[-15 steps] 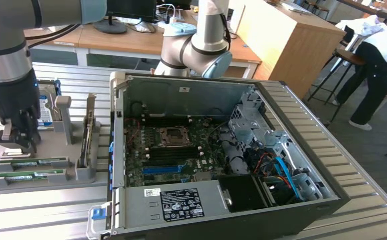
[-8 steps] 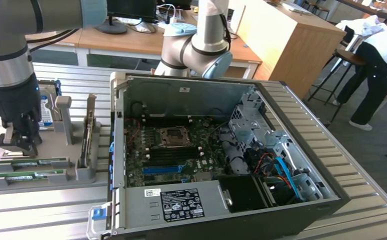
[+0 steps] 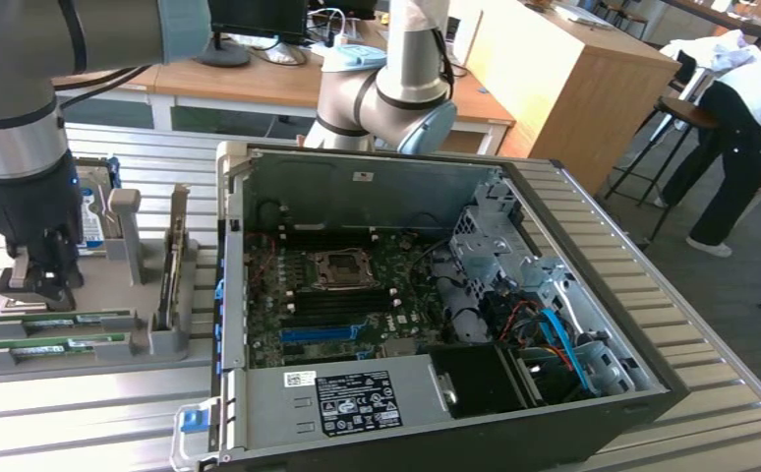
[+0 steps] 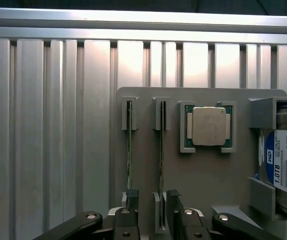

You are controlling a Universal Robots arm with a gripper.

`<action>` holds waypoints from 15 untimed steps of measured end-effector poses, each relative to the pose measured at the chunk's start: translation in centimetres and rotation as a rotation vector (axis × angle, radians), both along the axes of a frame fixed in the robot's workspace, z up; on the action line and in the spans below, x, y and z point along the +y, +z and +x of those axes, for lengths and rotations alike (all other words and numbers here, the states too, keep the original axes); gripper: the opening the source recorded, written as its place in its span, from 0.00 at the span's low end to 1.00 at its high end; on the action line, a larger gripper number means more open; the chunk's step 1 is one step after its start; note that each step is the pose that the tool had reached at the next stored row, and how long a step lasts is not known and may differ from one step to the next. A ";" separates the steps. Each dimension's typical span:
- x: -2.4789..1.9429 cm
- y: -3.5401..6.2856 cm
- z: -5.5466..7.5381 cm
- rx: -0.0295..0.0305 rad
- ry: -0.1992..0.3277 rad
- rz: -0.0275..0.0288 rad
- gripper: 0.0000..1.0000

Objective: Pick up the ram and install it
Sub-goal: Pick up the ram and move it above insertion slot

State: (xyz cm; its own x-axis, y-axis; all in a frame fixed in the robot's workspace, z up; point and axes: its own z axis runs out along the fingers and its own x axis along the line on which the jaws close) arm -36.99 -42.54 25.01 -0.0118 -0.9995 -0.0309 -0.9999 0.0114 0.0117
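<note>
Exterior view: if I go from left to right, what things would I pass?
First the black robot gripper → the open black computer case → the person in a white shirt and dark trousers.

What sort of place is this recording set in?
Probably a robotics lab or office workshop: an open computer case sits on a slatted metal bench, a grey parts holder beside it, office desks behind.

The ribbed metal table (image 3: 92,423) carries a grey parts holder (image 3: 92,360) just beside an open computer case (image 3: 354,192).
</note>
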 end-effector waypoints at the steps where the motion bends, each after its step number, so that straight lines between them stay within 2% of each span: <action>1: 0.00 -0.08 0.0 0.0000 0.000 0.0000 0.36; 7: -0.09 -0.14 0.0 0.0000 0.000 0.0000 0.36; 15: -0.82 -0.13 0.0 0.0002 0.000 -0.0001 0.36</action>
